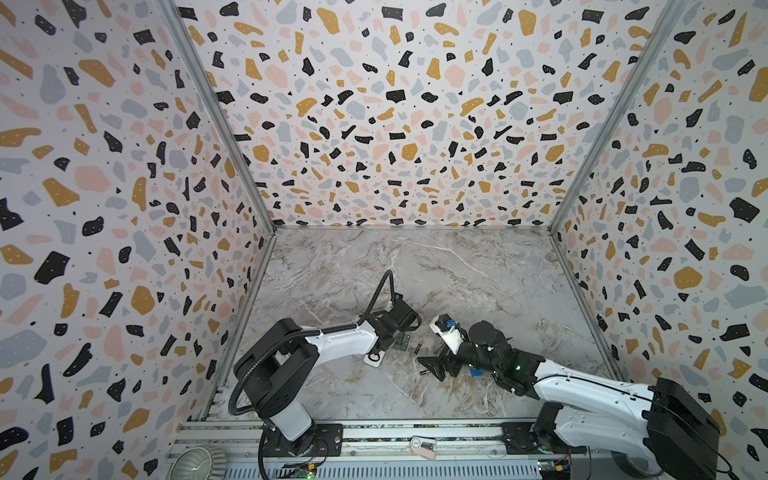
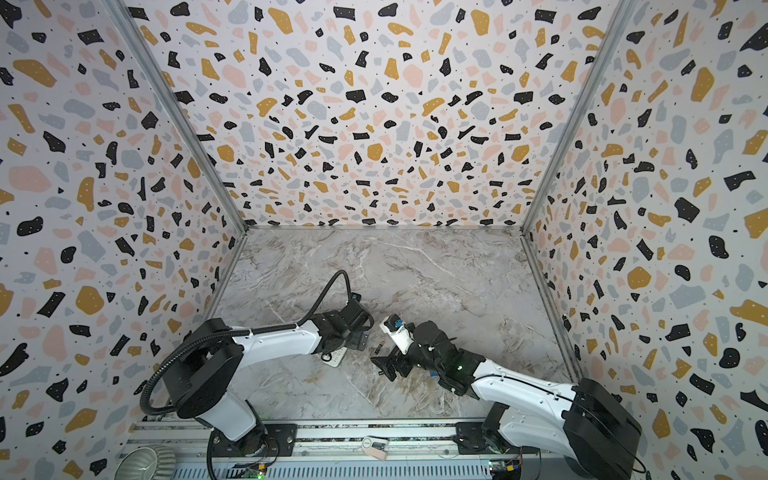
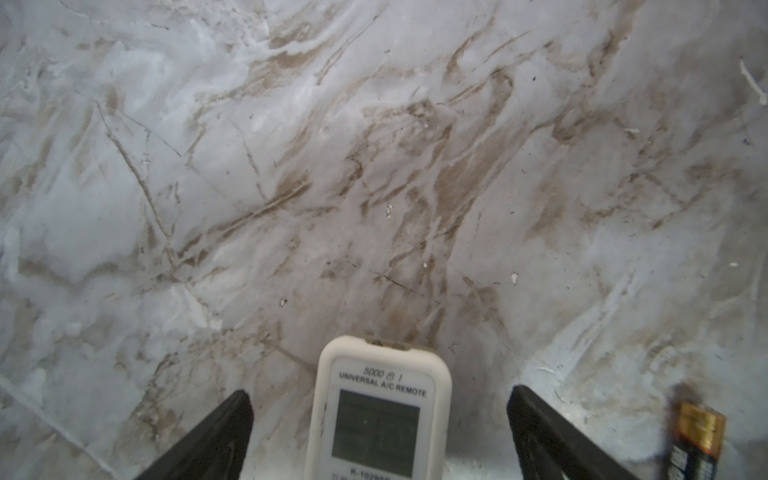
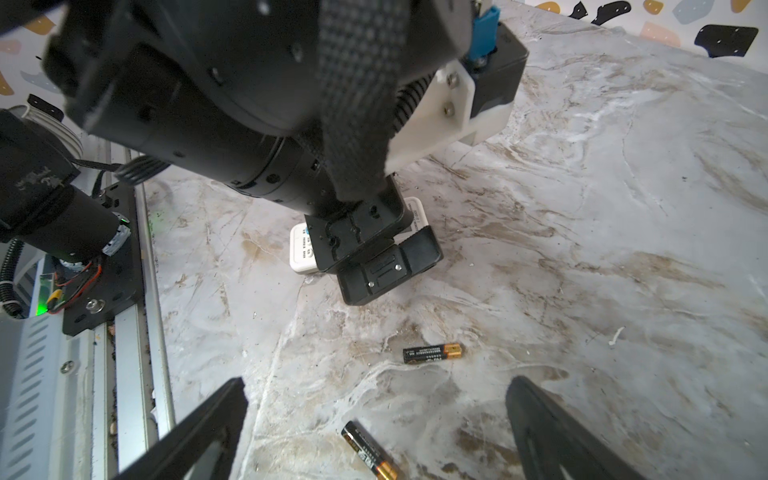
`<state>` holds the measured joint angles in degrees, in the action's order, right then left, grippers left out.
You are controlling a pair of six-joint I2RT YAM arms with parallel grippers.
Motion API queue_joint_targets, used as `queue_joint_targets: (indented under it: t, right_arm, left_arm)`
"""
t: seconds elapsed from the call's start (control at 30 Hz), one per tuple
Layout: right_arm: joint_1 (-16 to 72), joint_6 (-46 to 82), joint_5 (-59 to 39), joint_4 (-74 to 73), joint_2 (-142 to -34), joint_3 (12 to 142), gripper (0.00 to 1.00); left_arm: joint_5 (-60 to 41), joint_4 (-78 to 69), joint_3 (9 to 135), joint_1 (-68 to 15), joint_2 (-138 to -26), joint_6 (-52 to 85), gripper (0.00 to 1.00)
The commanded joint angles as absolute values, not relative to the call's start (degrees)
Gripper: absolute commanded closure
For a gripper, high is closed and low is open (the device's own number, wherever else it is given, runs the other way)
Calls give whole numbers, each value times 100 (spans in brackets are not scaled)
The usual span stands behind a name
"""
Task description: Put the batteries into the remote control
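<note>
Left wrist view has the left gripper (image 3: 380, 392) spread wide. Its fingers (image 3: 224, 428) flank the remote (image 3: 378, 415), and bare table (image 3: 374, 166) shows in both gaps, so nothing is grasped. The remote is white, round-cornered and face up, with a grey screen under the print "UNIVERSAL A/C REMOTE". Its long axis runs with the fingers, its screen end lies just past their tips, and its button end is cut off by the frame. Outside one finger lies a battery (image 3: 698, 436), black with a copper band and partly cut off. In the right wrist view the left gripper hides most of the remote (image 4: 301, 249). The right gripper (image 4: 378, 384) is released and empty. One battery (image 4: 432, 353) lies crosswise just beyond its tips. The other battery (image 4: 370, 451) lies slanted between its fingers, its copper end clipped by the frame.
</note>
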<state>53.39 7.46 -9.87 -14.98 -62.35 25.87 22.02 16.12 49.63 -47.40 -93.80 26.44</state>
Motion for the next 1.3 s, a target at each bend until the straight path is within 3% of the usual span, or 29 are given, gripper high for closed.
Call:
queue_joint_targets:
  t: [0.0,1.1,1.27]
  right_arm:
    - [5365,789,-1016,-1463,-6184,2623,1]
    - [5363,1019,-847,-1588,-6283,2590,0]
    - [5318,1035,-807,-1586,-6337,2656,0]
  left_arm:
    - [2308,1518,4865,-4781,-9509,2696,7]
    - [2399,970,4601,-4814,-9114,2904,59]
    - [2375,853,4500,-4816,-8904,2883,62]
